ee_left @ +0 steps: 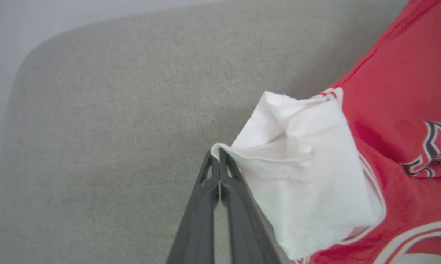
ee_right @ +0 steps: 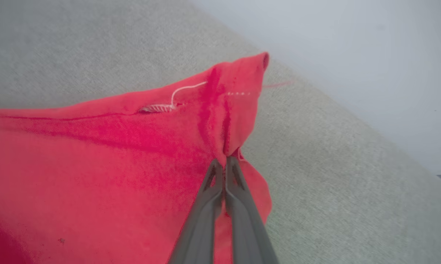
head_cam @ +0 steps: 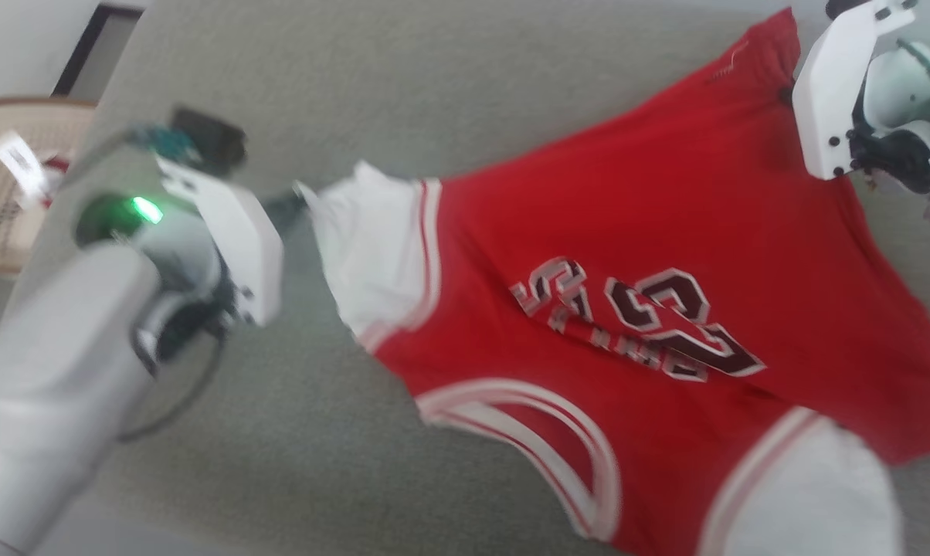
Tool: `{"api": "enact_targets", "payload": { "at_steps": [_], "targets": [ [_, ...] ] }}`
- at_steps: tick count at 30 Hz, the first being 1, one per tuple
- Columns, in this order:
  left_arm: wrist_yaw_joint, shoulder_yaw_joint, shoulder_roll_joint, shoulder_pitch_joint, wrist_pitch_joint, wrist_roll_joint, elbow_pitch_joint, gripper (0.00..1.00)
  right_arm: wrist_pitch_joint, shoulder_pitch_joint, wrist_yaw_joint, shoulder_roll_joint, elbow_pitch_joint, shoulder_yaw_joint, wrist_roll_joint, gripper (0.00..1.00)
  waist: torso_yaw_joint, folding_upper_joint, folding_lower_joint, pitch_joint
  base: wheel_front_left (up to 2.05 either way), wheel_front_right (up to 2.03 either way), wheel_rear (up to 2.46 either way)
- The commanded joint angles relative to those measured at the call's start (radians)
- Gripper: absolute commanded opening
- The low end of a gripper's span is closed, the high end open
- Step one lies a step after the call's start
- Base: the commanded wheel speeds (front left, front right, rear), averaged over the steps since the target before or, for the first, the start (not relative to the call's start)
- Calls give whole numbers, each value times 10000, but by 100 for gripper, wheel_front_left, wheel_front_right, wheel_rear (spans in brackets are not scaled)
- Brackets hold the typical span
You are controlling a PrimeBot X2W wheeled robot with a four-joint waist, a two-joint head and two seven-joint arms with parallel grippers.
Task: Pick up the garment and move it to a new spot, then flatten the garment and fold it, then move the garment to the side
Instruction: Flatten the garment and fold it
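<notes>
The garment, a red jersey with white sleeves and dark lettering, lies spread across the grey-green cushion, chest side up. My left gripper is shut on the edge of a white sleeve, which bunches up from the pinch; in the head view that gripper sits at the sleeve's left tip. My right gripper is shut on a red hem corner, pulling it into a fold. In the head view the right wrist stands over the garment's far right corner.
The grey-green cushion has a rounded far edge with a pale wall behind it. A wicker chair with a tag stands off the cushion at the left. Bare cushion lies left of and in front of the garment.
</notes>
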Motion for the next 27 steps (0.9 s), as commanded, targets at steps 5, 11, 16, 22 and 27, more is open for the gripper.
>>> {"api": "enact_targets", "payload": {
  "at_steps": [5,11,16,22,27],
  "targets": [
    [78,255,543,-982,409,270,-11,0,-430,-210,-13,-255,-440,102,242,0,-750,0,0,-709,0,0,0],
    [-48,448,981,-2139,711,571,289,0,-841,-472,-15,-524,-974,196,242,0,-1386,0,0,-1279,0,0,0],
    [-201,475,1062,-2893,885,782,674,0,-966,-687,-15,-647,-1317,141,183,0,-1762,0,0,-1606,0,0,0],
    [-281,505,880,-3869,843,975,1275,0,-1201,-964,-16,-594,-1301,-180,-70,0,-2038,0,0,-1576,0,0,0],
    [-355,590,596,-5044,352,1440,1885,0,-1734,-1450,-16,-335,-943,-601,-505,0,-2199,0,0,-1000,0,0,0]
  ]
}}
